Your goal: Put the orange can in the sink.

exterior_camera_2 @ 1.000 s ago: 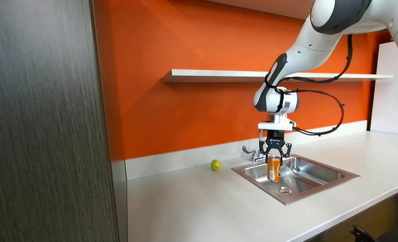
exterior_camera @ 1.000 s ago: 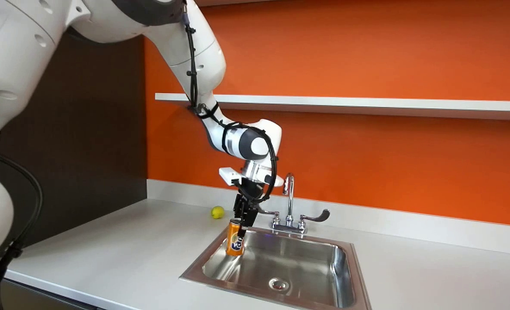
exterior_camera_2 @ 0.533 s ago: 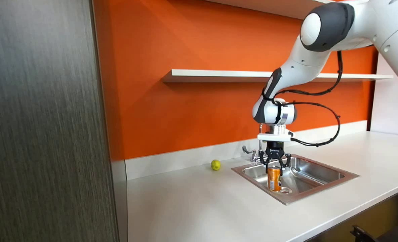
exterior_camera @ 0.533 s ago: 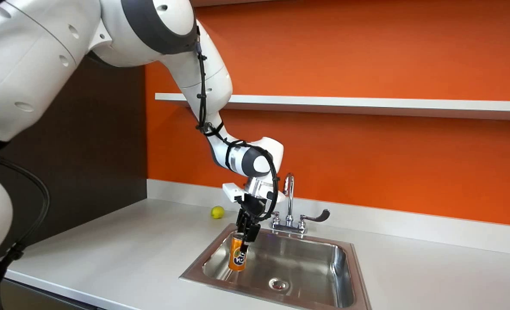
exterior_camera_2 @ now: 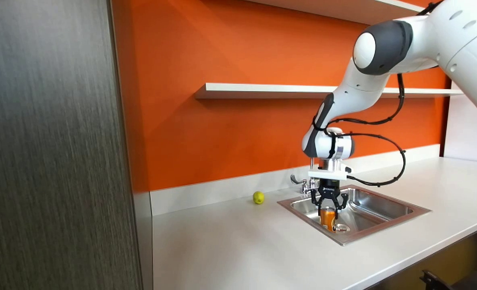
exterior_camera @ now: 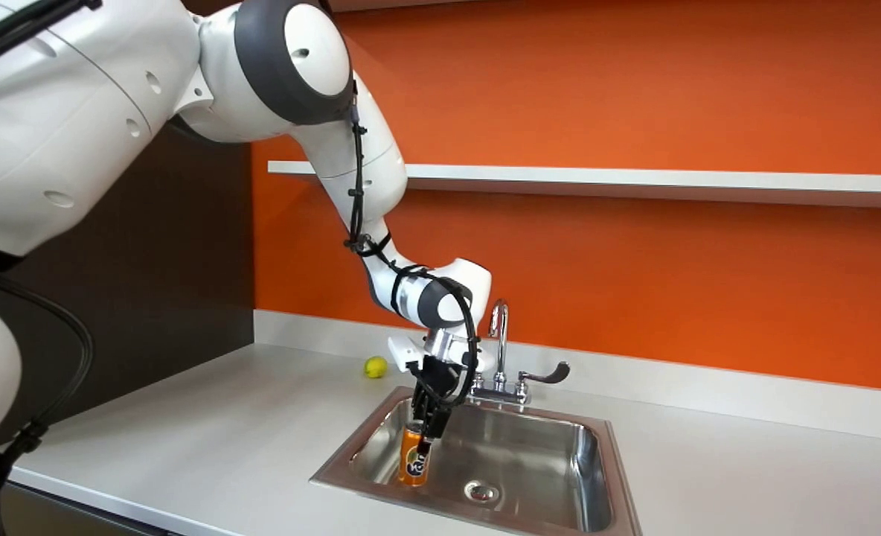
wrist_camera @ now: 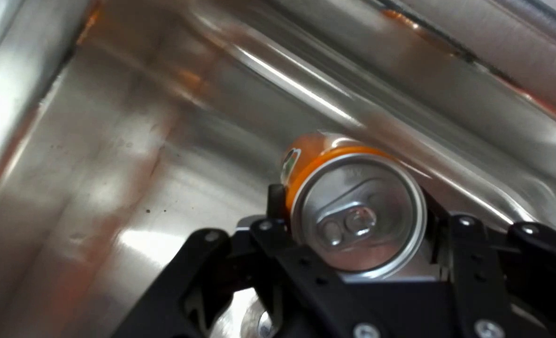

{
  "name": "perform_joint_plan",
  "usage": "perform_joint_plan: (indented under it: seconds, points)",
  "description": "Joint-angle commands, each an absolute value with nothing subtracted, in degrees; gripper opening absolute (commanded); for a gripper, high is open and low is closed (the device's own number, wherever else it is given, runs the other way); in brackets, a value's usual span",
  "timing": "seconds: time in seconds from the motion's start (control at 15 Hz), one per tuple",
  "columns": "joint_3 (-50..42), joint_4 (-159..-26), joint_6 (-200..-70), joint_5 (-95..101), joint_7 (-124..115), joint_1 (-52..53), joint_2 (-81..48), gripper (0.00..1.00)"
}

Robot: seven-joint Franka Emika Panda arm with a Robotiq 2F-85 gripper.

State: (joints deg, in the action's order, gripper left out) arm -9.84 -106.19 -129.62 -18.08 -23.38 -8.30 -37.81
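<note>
The orange can [exterior_camera: 413,463] is inside the sink [exterior_camera: 515,447], near the side of the basin nearest the yellow ball. It also shows in an exterior view [exterior_camera_2: 327,219], where the near rim of the sink [exterior_camera_2: 377,221] hides its base. My gripper [exterior_camera: 421,439] is shut on the can's upper part from above. In the wrist view the fingers [wrist_camera: 356,211] stand on either side of the can's pale metal top [wrist_camera: 353,206]. The can is nearly upright. I cannot tell whether its base touches the basin floor [wrist_camera: 132,155].
The chrome faucet [exterior_camera: 500,350] with its lever handles stands behind the basin, close to my wrist. The round drain [exterior_camera: 480,491] is beside the can. A tiny yellow ball [exterior_camera: 375,367] lies on the counter [exterior_camera: 217,439]. A white shelf [exterior_camera: 597,177] runs along the orange wall.
My gripper and the orange can have moved down together, deeper into the basin. The arm has lowered. The grip on the can looks the same, and the ball has not moved.
</note>
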Motion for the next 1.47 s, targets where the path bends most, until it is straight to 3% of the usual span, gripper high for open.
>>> perform_joint_plan:
  seconds: [0.0,1.4]
  points:
    - [-9.21,-104.39,-130.53,-19.09,-23.58,-9.24,-39.13,0.38]
    - [-9.09,-102.20,-131.33,-19.81,-24.30,-9.40,-42.26,0.38]
